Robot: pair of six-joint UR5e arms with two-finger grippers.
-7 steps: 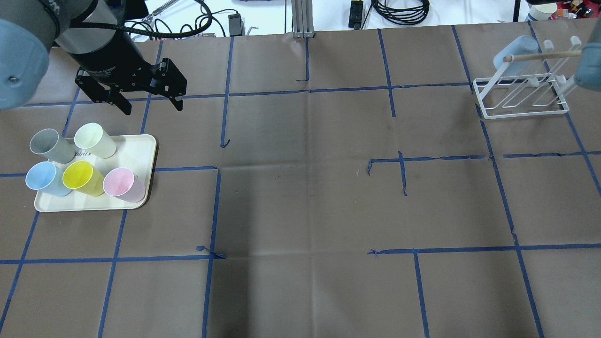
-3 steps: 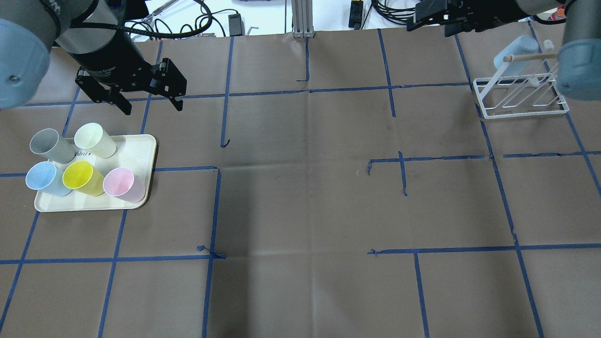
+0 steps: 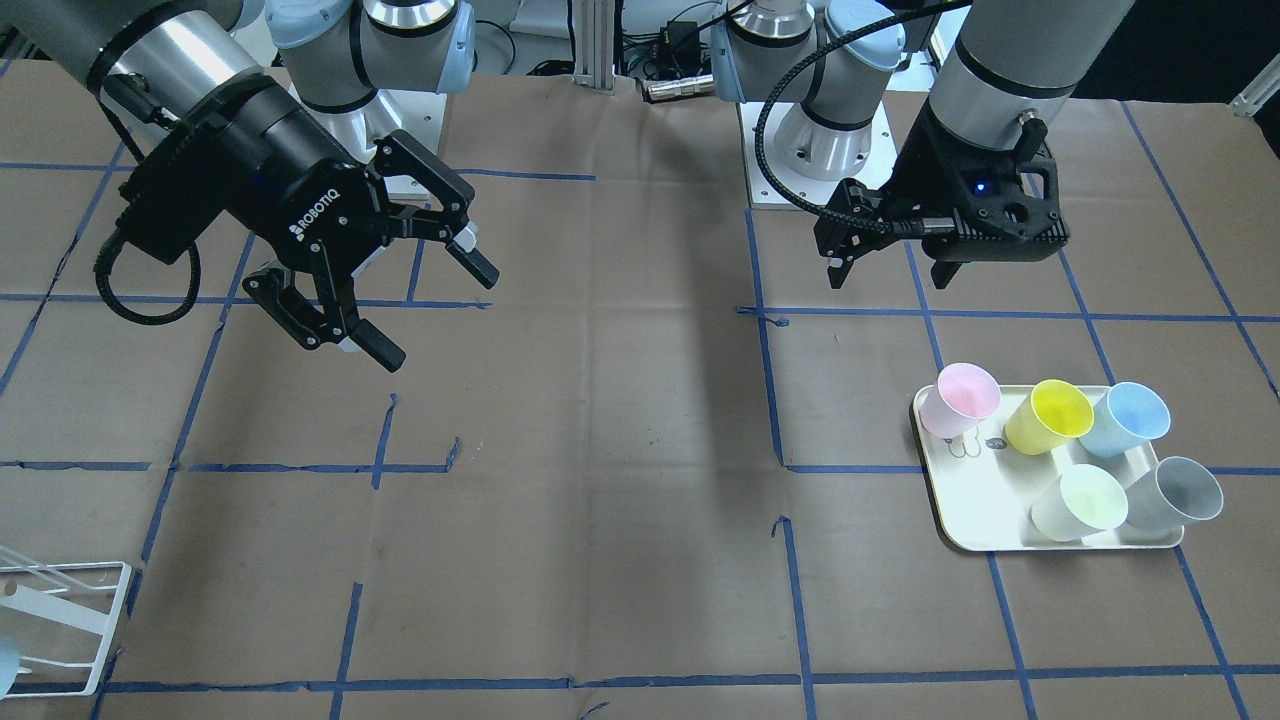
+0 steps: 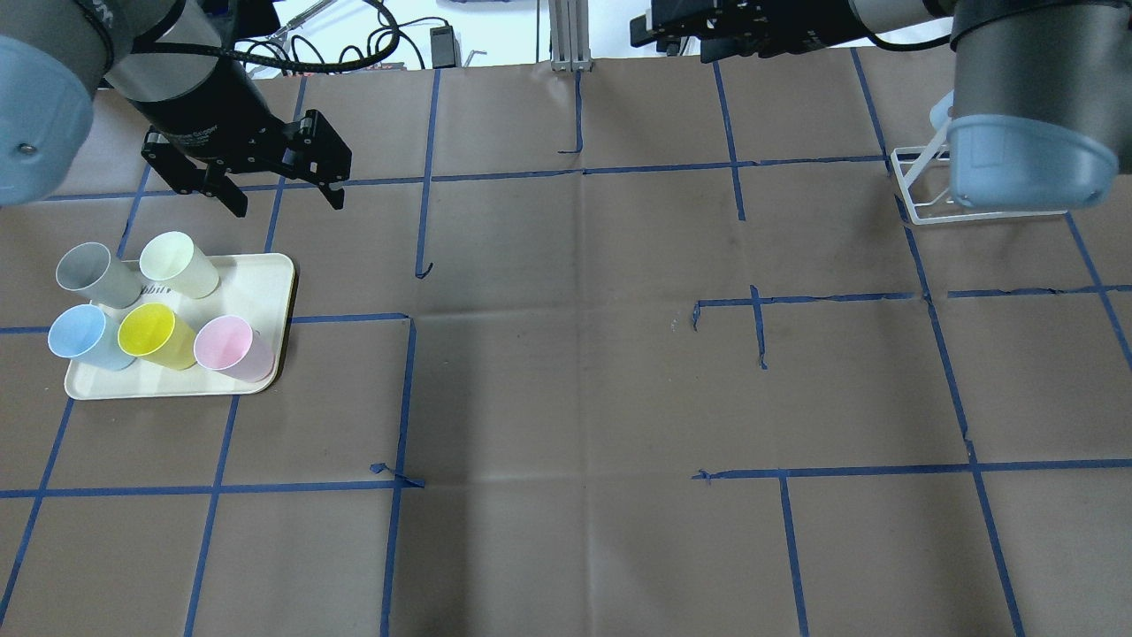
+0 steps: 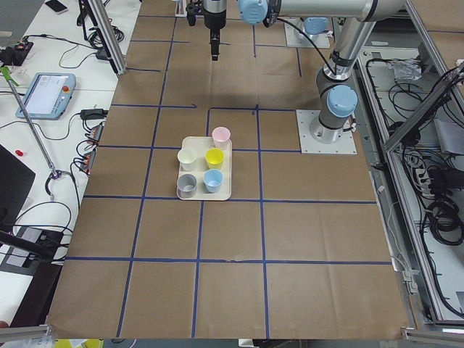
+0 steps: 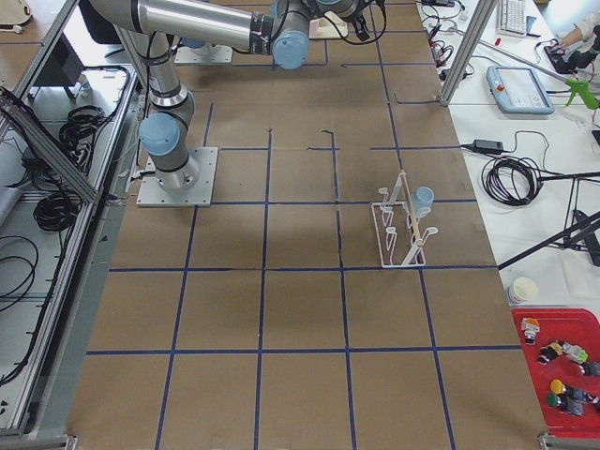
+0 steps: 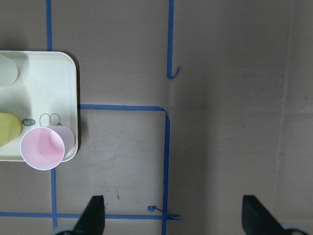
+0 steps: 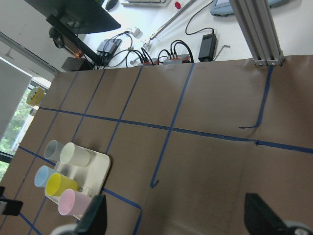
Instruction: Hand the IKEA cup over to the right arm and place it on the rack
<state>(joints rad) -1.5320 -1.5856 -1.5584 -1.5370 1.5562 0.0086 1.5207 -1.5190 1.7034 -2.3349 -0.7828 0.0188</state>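
Right pincer [image 3: 435, 316], left pincer [image 4: 289, 209] spread. Rack [image 6: 406, 225] mostly hidden overhead; right-side view shows blue cup [image 6: 424, 197] on it.

The silver-and-pale-blue jointed right arm [image 4: 1017, 88] is sweeping in over the far side of the brown-paper counter [image 4: 575, 372]! A second ago its elbow shows only at the overhead view's right edge. Now its black ROBOTIQ claw end effector [image 3: 438, 317] stretches along the top edge, further left than a moment ago, and the arm covers most of the white wire rack [image 4: 903, 186].
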